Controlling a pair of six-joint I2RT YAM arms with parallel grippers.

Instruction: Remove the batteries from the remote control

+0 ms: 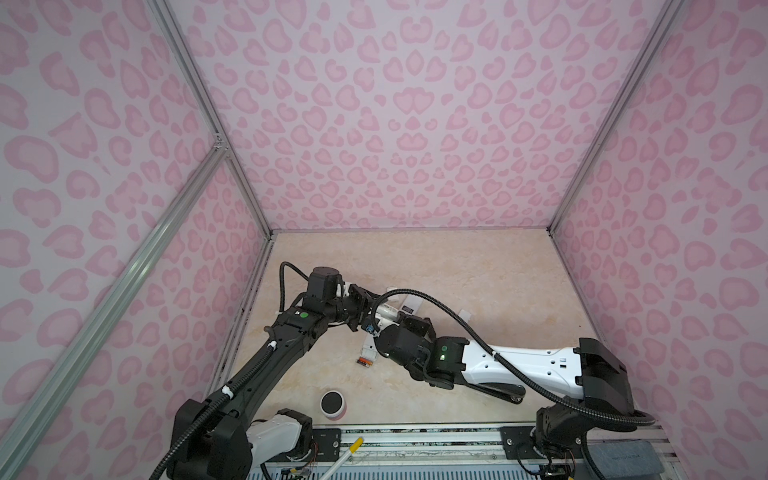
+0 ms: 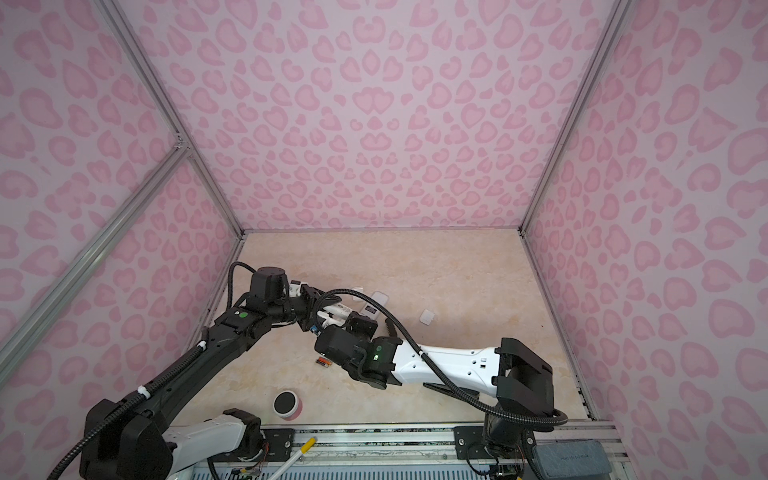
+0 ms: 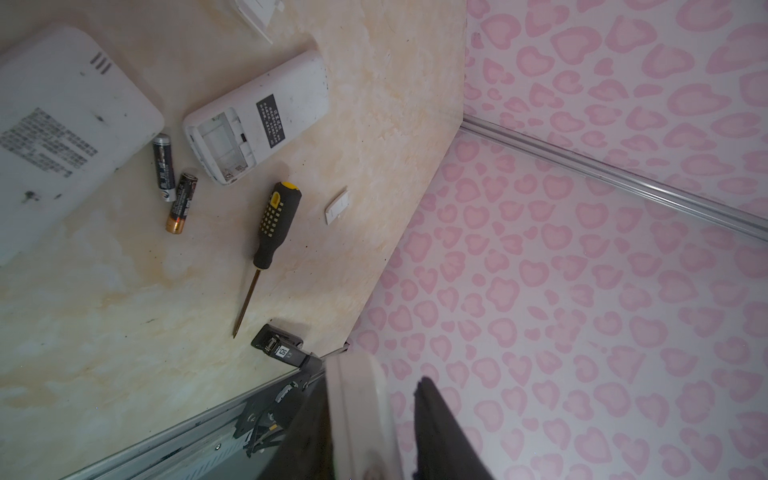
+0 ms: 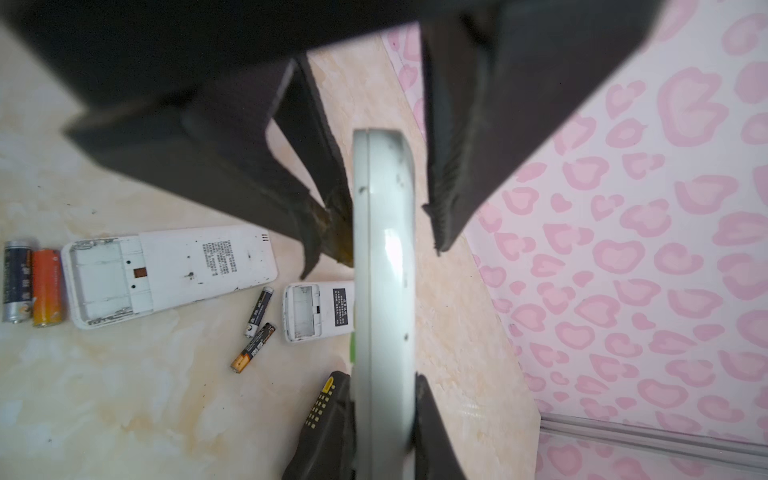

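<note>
Clutter crowds the marbled beige worktop [image 3: 124, 332] beneath your arms. A long white remote [image 4: 166, 274] lies face down with its battery bay uncovered. Two thick batteries [image 4: 16, 286], one dark and silver, one orange, lie side by side just beside that open end. A smaller white remote [image 4: 318, 309], its bay also bare, lies near it. Between the two remotes lie two thin batteries [image 4: 258, 311], loose and close together, dark with gold bands and metal ends. A screwdriver [image 3: 274, 224] with a studded black-and-yellow handle lies close by, and a small flat white cover [image 3: 336, 205] lies beside it. A round black-topped can [image 1: 332, 402] stands well apart, near the front edge.

Your right fingers [image 4: 436, 428] are clamped on a third remote [image 4: 382, 291], white, smudged and round-ended, held edge-on above the worktop. It hides part of the smaller remote and the screwdriver from the right wrist camera. Your left fingers [image 4: 453, 174] straddle its far end without clamping it: one touches it, the other stands off with a gap. You cannot tell whether batteries sit inside it.
</note>
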